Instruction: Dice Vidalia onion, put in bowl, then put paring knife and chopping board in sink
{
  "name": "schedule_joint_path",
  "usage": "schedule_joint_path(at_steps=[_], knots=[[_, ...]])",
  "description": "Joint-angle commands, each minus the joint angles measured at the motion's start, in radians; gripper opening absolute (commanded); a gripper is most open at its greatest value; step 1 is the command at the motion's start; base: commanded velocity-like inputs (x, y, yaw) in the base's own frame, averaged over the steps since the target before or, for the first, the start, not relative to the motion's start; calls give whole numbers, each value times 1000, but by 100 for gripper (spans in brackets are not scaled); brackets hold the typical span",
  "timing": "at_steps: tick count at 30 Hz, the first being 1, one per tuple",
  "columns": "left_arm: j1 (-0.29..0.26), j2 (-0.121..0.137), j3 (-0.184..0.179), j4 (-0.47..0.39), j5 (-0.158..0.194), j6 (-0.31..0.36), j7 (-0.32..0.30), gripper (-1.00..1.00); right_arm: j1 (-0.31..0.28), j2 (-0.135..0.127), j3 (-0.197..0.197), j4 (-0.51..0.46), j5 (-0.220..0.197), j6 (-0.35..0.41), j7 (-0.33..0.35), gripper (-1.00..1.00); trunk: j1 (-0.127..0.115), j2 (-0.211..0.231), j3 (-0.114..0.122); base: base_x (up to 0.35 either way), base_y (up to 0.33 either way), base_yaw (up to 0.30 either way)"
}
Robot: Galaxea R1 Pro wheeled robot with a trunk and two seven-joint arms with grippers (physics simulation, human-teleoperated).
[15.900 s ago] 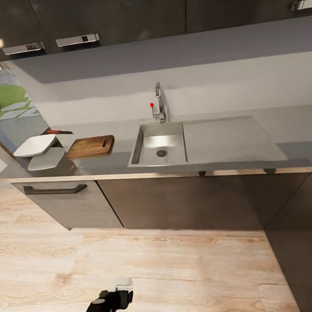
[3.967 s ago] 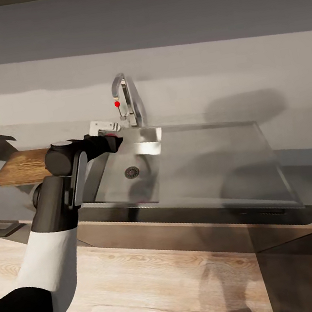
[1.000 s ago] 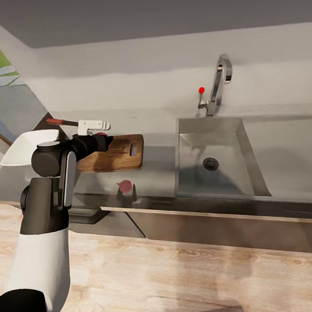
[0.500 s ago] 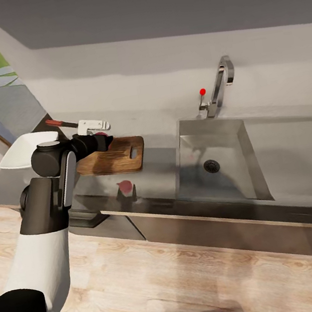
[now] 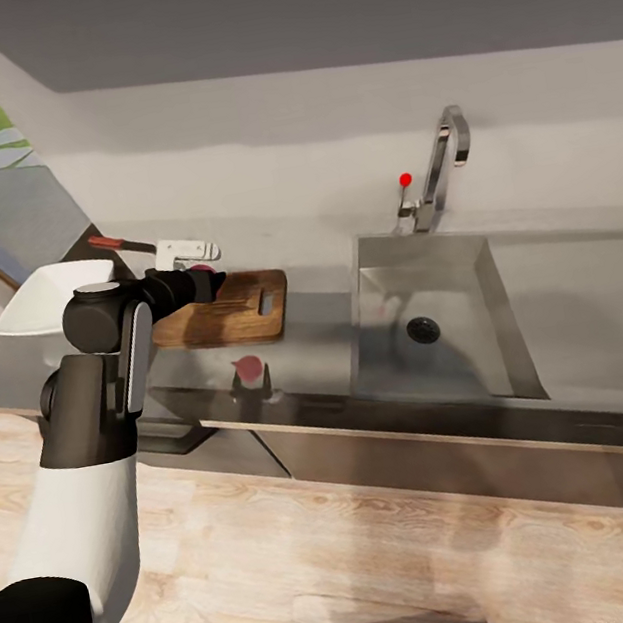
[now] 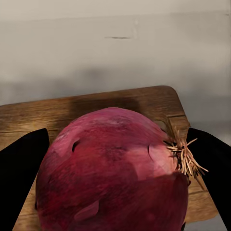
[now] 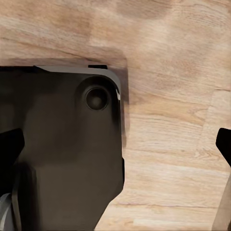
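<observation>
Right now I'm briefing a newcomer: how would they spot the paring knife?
Start at the sink, then go along the countertop past the chopping board. The paring knife lies by the wall behind the white bowl: slim, red-handled, dark-bladed.

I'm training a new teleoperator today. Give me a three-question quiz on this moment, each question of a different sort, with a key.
1. True or false: the sink holds the Vidalia onion.
2. Multiple choice: what lies right under the onion in the left wrist view? A) the bowl B) the chopping board C) the floor.
3. Fill in: the paring knife lies on the countertop behind the ____.

Key:
1. False; the onion sits between the left gripper fingers, and the basin looks empty.
2. B
3. bowl
</observation>
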Motion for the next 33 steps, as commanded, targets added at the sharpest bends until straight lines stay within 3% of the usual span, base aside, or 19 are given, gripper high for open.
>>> schedule_joint_path(at_steps=[1,14,33], knots=[[-1,1,-1,0,-4,4,-3,-100,0,0,5,0,3,-1,-9,100,0,-2,-3,0,0,0],[-1,1,-1,0,-4,5,-3,-100,0,0,5,0,3,-1,-8,100,0,-2,-22,0,0,0],[-1,5,0,-2,-7,3,-3,-100,0,0,6,0,3,-1,-8,100,0,-2,-24,39,15,0]])
